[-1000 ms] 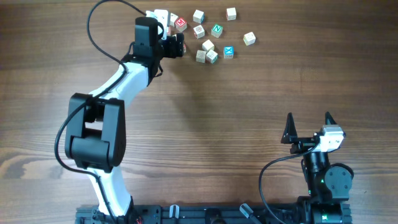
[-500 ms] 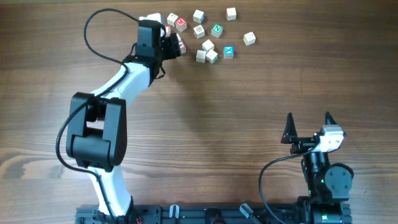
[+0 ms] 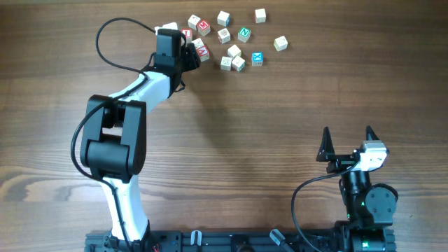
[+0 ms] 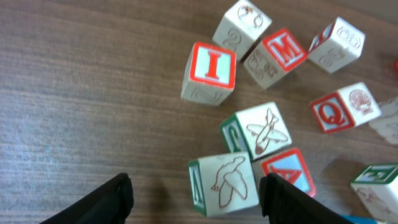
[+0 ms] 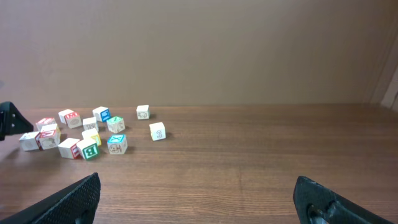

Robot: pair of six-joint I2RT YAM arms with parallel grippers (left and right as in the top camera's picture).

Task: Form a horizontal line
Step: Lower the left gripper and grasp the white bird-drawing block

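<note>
Several small wooden letter cubes lie scattered at the far side of the table. Two pale beige cubes [image 3: 226,62] [image 3: 239,64] touch side by side. A cyan-faced cube [image 3: 257,58] lies a little to their right with a gap, so no row of three touching cubes shows. My left gripper [image 3: 189,57] is open at the left edge of the cluster. In the left wrist view its fingers [image 4: 200,200] straddle a green-edged cube with a bird drawing [image 4: 224,182], not gripping it. My right gripper [image 3: 347,143] is open and empty, far from the cubes [image 5: 199,205].
Red-lettered cubes I [image 4: 210,71], M [image 4: 277,56], Q [image 4: 345,107] and A [image 4: 289,174] and a plane-picture cube [image 4: 258,130] crowd around the left gripper. More cubes lie at the back [image 3: 260,15] [image 3: 280,43]. The left arm's cable loops over the table's back left.
My left gripper has shifted slightly left and toward the near side at the cluster's edge, and the arm has turned. The right arm has not moved.
</note>
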